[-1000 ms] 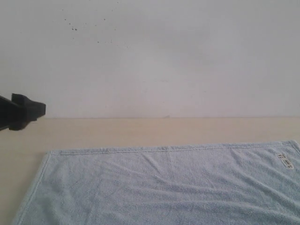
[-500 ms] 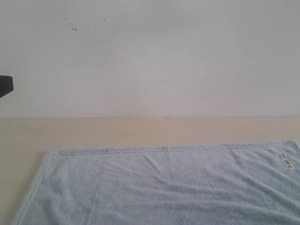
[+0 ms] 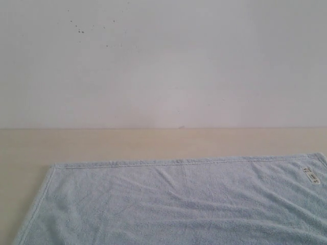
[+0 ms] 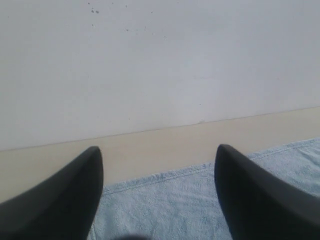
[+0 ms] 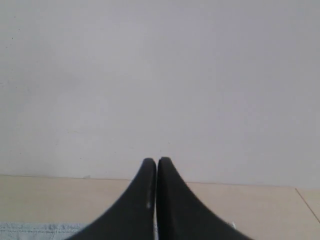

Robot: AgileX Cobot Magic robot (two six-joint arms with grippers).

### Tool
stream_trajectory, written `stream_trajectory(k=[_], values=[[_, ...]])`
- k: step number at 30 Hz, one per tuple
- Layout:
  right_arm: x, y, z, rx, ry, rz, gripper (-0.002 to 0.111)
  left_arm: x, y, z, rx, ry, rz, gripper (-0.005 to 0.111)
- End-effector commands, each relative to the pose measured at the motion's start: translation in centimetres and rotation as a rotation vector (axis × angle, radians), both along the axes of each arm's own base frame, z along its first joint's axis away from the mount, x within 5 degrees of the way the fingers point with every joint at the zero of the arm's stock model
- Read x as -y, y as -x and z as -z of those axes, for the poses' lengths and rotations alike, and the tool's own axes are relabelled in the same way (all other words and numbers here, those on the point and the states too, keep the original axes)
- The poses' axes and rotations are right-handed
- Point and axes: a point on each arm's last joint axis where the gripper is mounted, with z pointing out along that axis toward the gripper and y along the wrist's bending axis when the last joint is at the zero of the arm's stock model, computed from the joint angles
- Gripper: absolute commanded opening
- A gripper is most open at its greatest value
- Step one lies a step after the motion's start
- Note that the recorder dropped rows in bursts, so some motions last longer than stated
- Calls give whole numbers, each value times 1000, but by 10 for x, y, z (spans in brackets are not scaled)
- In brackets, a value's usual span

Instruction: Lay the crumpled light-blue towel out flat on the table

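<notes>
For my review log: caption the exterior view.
Light-blue towel lies spread flat on the beige table before a white wall.

The left hand (image 4: 157, 152) is hanging with its two dark fingers (image 4: 65, 200) spread wide apart, gripping nothing. The right hand (image 5: 156, 161) is pressing its fingers (image 5: 140, 205) together tip to tip, with nothing caught between them.

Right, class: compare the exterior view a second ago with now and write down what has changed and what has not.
The left gripper moved up and out past the left edge of the exterior view; it is gone from there now. Nothing was grasped or released. The towel lies flat on the table as before.
</notes>
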Motion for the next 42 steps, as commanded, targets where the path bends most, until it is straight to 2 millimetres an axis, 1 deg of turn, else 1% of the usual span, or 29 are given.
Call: stream_trajectory(k=[1,3,7,11,20,42], values=[[2,12,3,-8,-20,11,0,3,10,4,6,14,44,61],[3,14,3,-11,-25,15,0,5,11,5,4,16,70,61],[4,16,5,-42,-101,25,0,9,13,6,-4,19,122,61],[4,16,7,-62,-156,32,0,9,13,6,-5,20,126,61],[3,16,3,-21,-159,17,0,9,13,6,-5,20,126,61],[3,16,3,-22,-170,17,0,9,13,6,-5,20,126,61]])
